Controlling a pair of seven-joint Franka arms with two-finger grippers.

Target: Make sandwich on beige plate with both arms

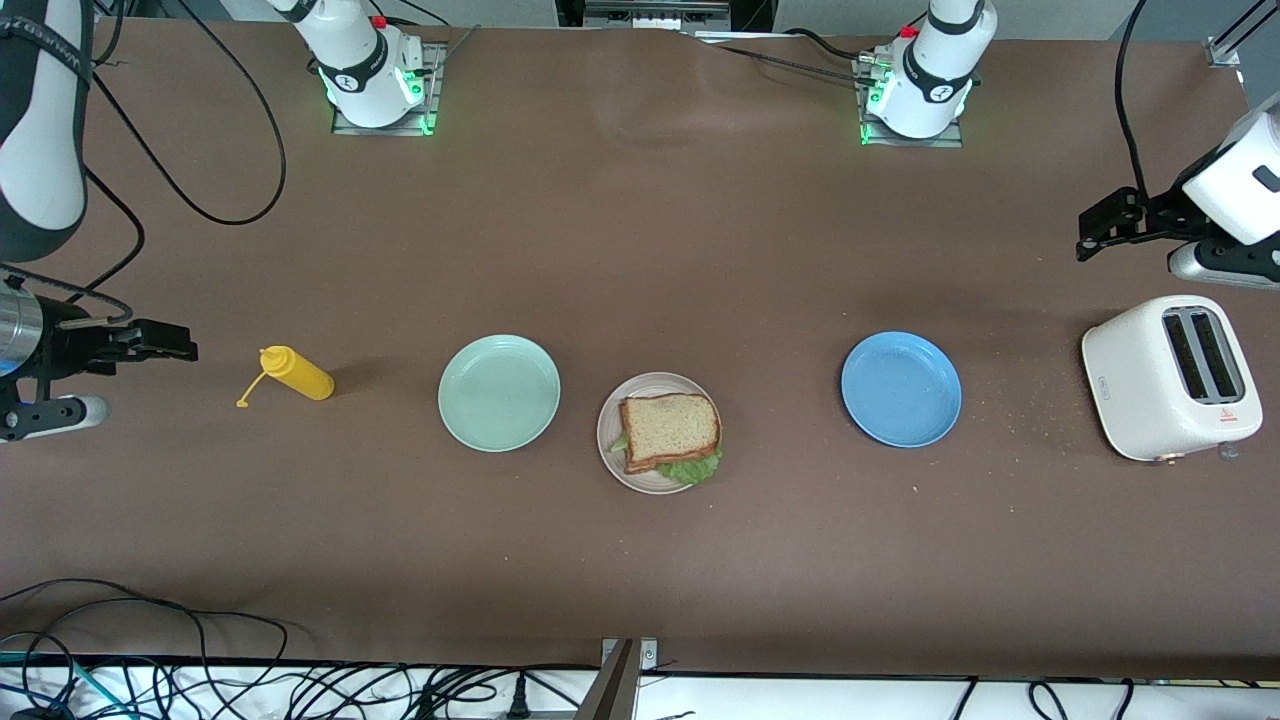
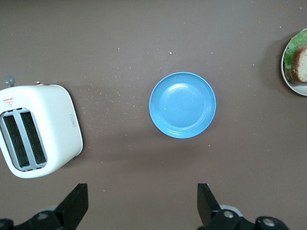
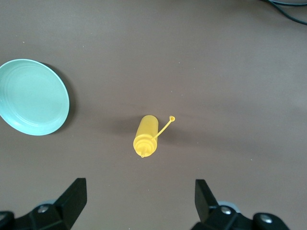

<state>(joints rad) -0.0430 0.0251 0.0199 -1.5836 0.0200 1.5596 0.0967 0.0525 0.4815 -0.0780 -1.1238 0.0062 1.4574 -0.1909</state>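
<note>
Both end effectors (image 2: 141,208) (image 3: 139,203) wide open, empty.

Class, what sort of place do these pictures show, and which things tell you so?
Probably a robotics lab staged as a kitchen: two white robot arms bolted to a brown-covered table, a white two-slot toaster, and loose cables along the table's edge.

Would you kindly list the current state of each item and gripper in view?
sandwich: assembled, on the beige plate
mint green plate: empty
blue plate: empty
yellow squeeze bottle: standing upright, cap off but tethered
toaster: slots empty
left gripper: open, holding nothing
right gripper: open, holding nothing
</note>
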